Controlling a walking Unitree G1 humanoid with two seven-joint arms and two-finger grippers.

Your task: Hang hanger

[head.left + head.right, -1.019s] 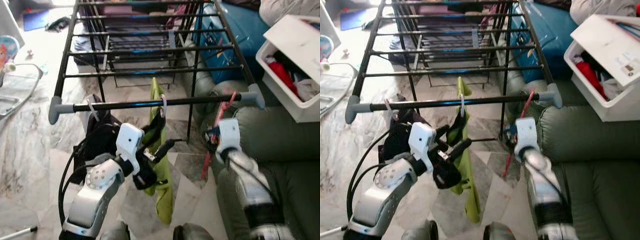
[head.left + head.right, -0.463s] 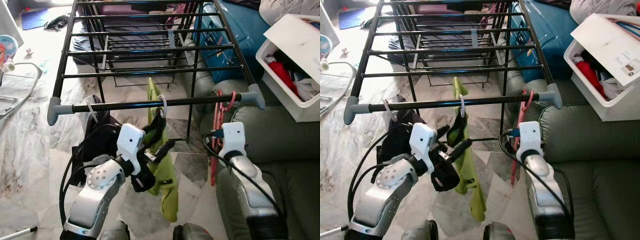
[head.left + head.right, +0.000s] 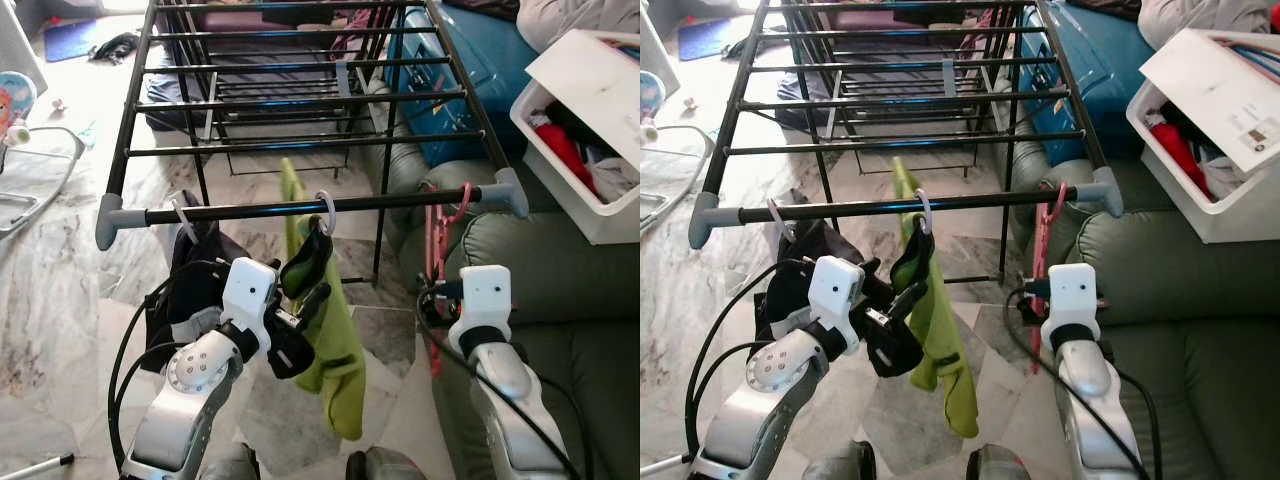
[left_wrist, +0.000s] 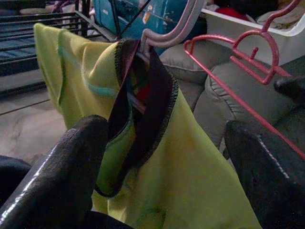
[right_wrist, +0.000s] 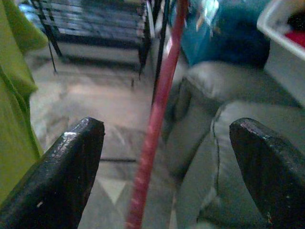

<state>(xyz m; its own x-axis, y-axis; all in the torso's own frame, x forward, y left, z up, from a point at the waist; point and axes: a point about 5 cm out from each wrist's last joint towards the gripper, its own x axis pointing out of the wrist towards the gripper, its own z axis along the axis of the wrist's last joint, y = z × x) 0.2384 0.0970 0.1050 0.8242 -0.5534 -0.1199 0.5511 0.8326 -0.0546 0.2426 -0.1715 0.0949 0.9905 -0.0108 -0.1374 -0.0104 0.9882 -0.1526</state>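
A red hanger (image 3: 436,262) hangs by its hook from the right end of the drying rack's front rail (image 3: 240,211). My right gripper (image 3: 432,300) is just in front of it and low. The right wrist view has the fingers (image 5: 71,171) wide open and the red hanger (image 5: 155,119) running between them, untouched. A lime green garment (image 3: 335,340) hangs on a white-hooked hanger at mid rail. My left gripper (image 3: 308,285) is open at its dark collar (image 4: 143,95), a finger on each side.
A black garment (image 3: 190,270) hangs at the rail's left end. A grey-green sofa (image 3: 560,270) fills the right, with a white bin of clothes (image 3: 590,130) on it and a blue case (image 3: 450,80) behind. The floor under the rack is marble.
The right gripper brought the red hanger up, hooked it on the rail, let go and drew back slightly higher. The green garment swung a little; the left gripper shifted slightly.
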